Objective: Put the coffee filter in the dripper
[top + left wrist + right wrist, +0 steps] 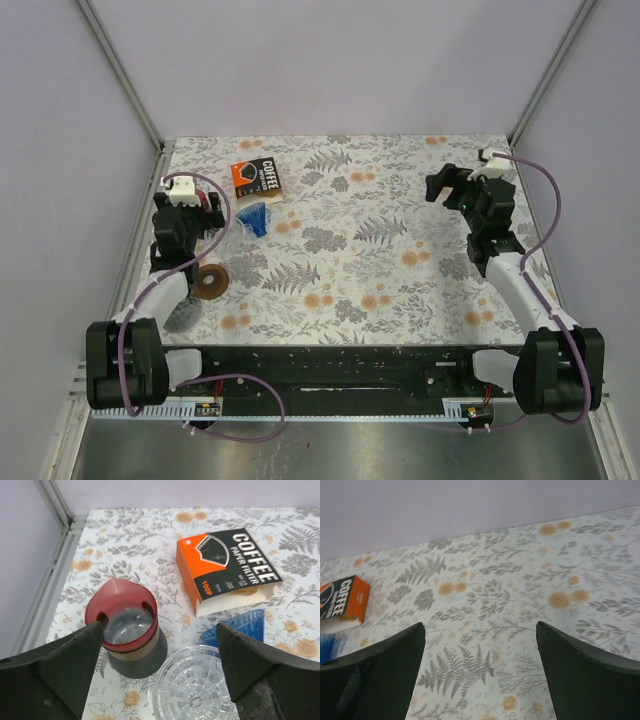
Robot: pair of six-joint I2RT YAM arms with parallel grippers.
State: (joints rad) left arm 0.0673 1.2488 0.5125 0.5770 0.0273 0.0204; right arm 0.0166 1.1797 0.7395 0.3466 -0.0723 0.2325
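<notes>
Left gripper [160, 632] jaws apart, over the red-rimmed cup [127, 625] at lower left. Filter box [227, 567] lies upper right, close to the blue dripper [240, 626] below it. Right gripper [480, 630] jaws apart over the floral table [485, 595].

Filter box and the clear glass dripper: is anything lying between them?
Yes. A blue cone-shaped dripper lies between the filter box and the clear glass dripper, close to both. The left wrist view shows it.
</notes>
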